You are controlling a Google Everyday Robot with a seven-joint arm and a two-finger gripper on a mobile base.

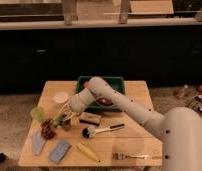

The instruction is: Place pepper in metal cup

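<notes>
My gripper (pixel 62 118) reaches down over the left part of the wooden table (pixel 134 140). It is opening around the small dark green pepper (pixel 57 120), which sticks out at its fingertips. The short dark metal cup (pixel 67 126) stands on the table just right of and below the pepper, partly hidden by the gripper. The pepper hangs at the cup's left rim, outside the cup.
A pale green leafy item (pixel 37 114) and a dark red grape cluster (pixel 46 131) lie just left of the gripper. Also on the table are a white disc (pixel 60 96), a green tray (pixel 114 82), a brown block (pixel 89 118), a brush (pixel 101 130), a corn cob (pixel 88 151), a fork (pixel 131 156) and two grey pads (pixel 59 151).
</notes>
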